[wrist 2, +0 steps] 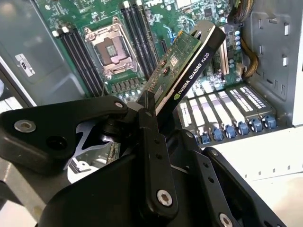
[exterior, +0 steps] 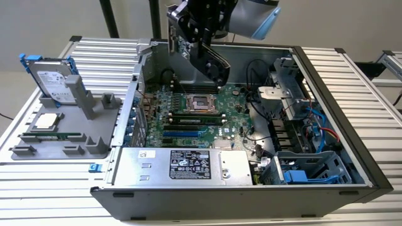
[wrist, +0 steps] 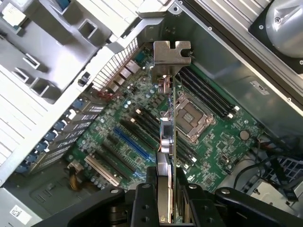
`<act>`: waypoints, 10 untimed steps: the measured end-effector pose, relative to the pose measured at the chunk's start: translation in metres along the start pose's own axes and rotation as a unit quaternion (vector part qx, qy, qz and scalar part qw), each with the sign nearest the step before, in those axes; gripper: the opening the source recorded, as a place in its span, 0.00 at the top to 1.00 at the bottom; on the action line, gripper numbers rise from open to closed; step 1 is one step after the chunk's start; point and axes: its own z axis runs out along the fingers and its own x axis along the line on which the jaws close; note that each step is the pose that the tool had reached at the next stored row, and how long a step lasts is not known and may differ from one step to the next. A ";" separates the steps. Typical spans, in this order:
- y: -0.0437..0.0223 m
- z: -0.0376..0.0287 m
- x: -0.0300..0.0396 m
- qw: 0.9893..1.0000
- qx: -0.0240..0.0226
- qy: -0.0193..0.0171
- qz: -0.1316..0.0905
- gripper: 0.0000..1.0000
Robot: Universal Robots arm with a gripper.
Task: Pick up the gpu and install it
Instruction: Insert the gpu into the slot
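Pincer [wrist: 165, 182] clamps the gpu [wrist: 166, 137] edge-on above the motherboard [wrist: 222, 151]; a good carry, I judge, means holding it level and parallel to the blue slot [wrist: 130, 144].

One gpu [wrist 2: 189, 71] in the tool [wrist: 165, 187], one open computer case [exterior: 220, 202] beneath it, one motherboard [exterior: 236, 123]; well off from the tool, one hard drive [exterior: 53, 80], one processor [exterior: 47, 121], one memory stick [exterior: 53, 136], one grey holder [exterior: 103, 141]
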 end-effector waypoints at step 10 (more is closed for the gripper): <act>0.0000 0.0000 0.0000 0.999 -0.001 0.002 -0.042 1.00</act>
